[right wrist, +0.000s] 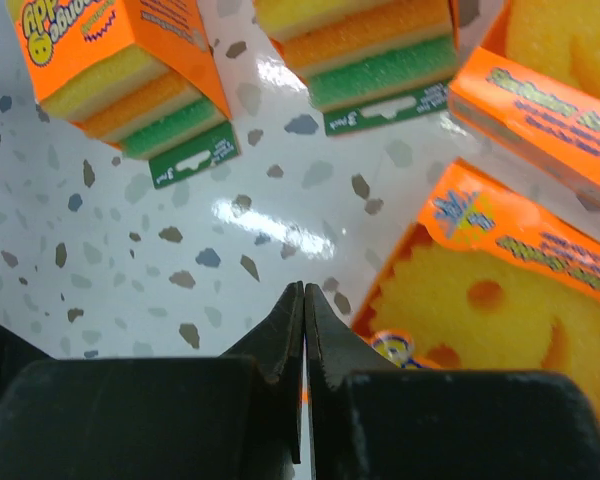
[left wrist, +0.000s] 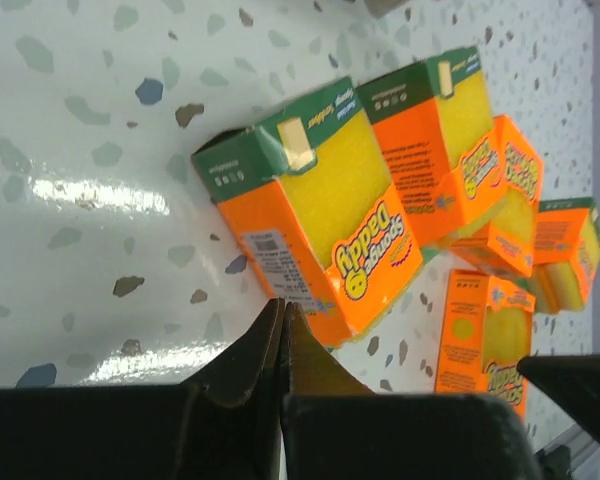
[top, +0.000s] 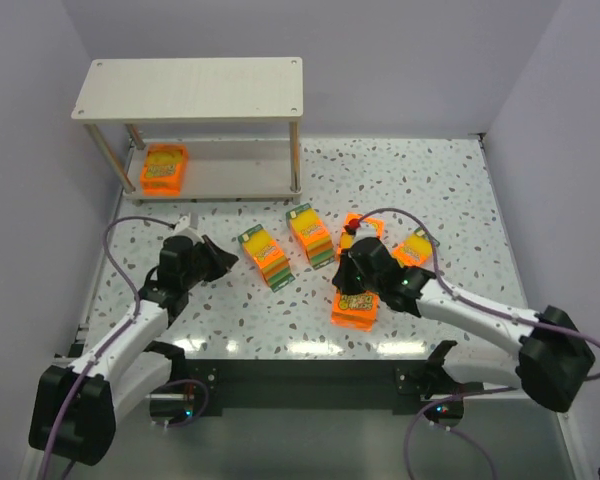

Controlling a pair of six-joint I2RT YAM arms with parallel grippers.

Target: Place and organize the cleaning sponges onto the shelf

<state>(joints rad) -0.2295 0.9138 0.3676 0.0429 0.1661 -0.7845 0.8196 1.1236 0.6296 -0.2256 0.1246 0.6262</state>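
The shelf (top: 190, 88) stands at the back left, with one orange sponge pack (top: 164, 168) lying on its lower board. Five packs lie on the table: two thick blocks (top: 264, 258) (top: 310, 235), a flat pack (top: 363, 228), a pack (top: 412, 250) and a flat pack (top: 356, 308). My left gripper (top: 230, 262) is shut and empty, just left of the nearest thick block (left wrist: 320, 215). My right gripper (top: 340, 275) is shut and empty, low among the packs, beside a flat smiley pack (right wrist: 490, 290), with the thick blocks (right wrist: 120, 70) (right wrist: 370, 45) ahead of it.
The speckled table (top: 450, 190) has walls on three sides. The shelf's thin legs (top: 295, 160) stand at its front corners. The shelf's top board is bare. The left wrist view shows the right arm's dark tip (left wrist: 580, 385) at the lower right.
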